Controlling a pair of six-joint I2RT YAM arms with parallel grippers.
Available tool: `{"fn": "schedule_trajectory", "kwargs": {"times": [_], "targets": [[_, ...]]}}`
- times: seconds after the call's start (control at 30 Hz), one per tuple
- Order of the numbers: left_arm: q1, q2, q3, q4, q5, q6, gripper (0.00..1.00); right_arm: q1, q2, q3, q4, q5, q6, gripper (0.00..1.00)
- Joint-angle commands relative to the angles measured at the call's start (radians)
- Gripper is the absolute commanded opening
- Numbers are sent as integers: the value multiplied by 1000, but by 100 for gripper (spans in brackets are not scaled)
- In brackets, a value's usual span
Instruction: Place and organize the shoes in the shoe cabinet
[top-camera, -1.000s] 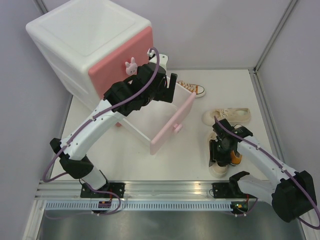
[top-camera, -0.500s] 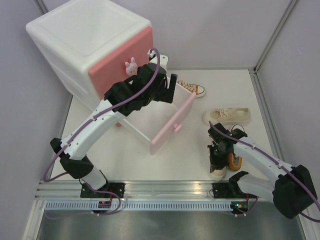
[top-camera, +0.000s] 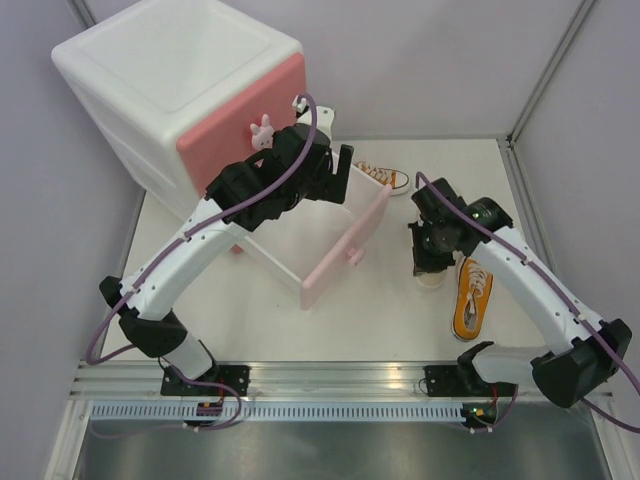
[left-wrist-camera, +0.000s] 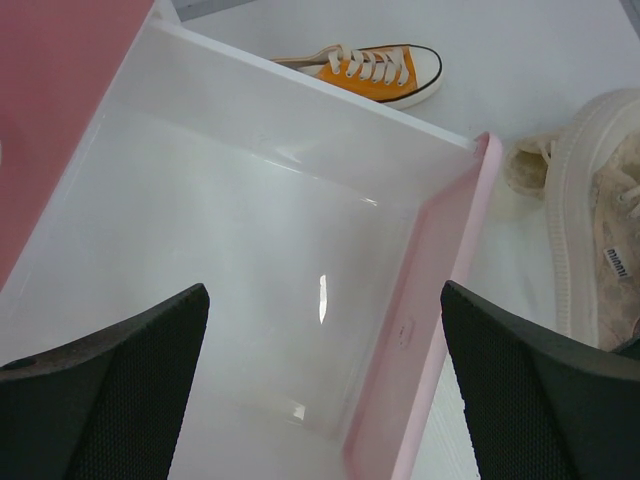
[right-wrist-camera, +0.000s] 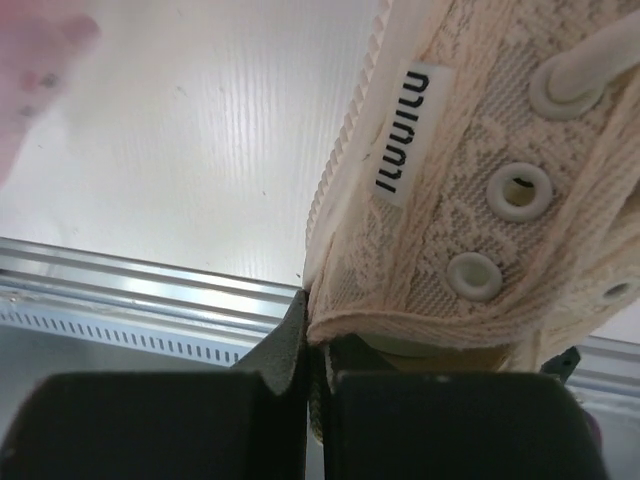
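since a moment ago the right claw has carried a cream shoe away from the near edge to just beside the pink front of the open lower drawer of the shoe cabinet, pinching its collar. an orange shoe now lies uncovered on the worktop. the left claw hangs spread over the drawer. the other orange shoe lies beyond it.
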Motion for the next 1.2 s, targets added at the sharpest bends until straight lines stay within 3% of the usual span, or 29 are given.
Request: {"fn": "schedule_trajectory", "kwargs": {"times": [0.0,0.2,0.33,0.43,0.57,0.67,1.0,1.17], "targets": [[13,-12,64,27,3,28,100,2,38,228,-89,145,-62,1],[38,-25,111,62,-6,28,100,2,184,633,-158,156,-151,1],[58,-48,126,93,-19,36,100,4,305,929,-155,55,-217,0],[66,-71,131,113,-37,45,100,2,369,1022,-118,-45,-244,1],[72,-104,128,127,-69,67,100,17,374,984,103,-256,-198,1],[75,-129,120,130,-109,77,99,54,382,921,228,-321,-147,1],[76,-235,31,168,-170,104,99,204,455,778,445,-360,-144,1],[78,-255,7,173,-194,119,99,249,512,751,431,-415,-170,1]]}}
